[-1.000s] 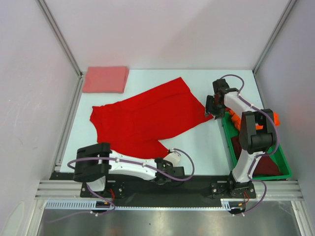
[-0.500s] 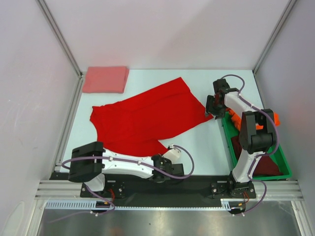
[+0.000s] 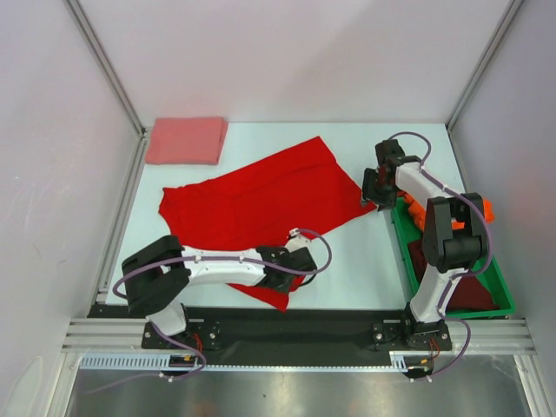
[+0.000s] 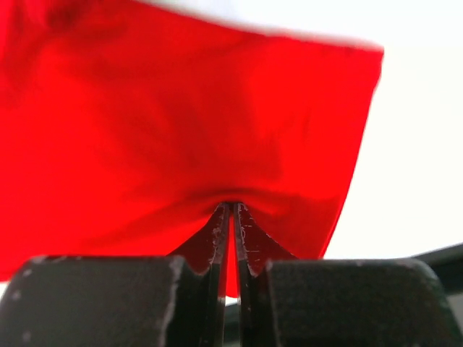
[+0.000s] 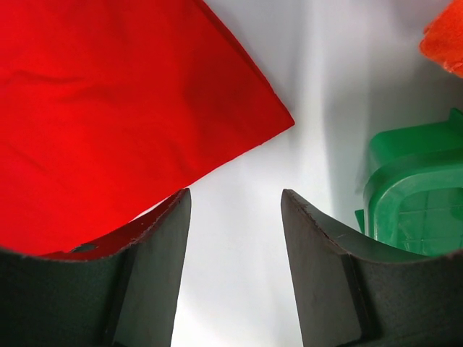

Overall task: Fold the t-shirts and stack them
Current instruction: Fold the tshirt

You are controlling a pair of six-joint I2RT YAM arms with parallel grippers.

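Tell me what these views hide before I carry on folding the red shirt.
- Top view: the right arm covers much of the green bin; the orange t-shirt and maroon t-shirt show only partly.
- Top view: the left arm covers some of the near part of the red t-shirt.
- Left wrist view: blurred; the shirt runs off the left edge around the shut left hand.
- Right wrist view: right edge cuts off the bin.

Four shirts show: one red shirt (image 3: 252,204), one pink shirt (image 3: 185,141), one orange shirt (image 3: 483,208), one maroon shirt (image 3: 472,291). There is one green bin (image 3: 402,241), one table (image 3: 356,252), and two arms: left arm (image 3: 221,265), right arm (image 3: 426,185).
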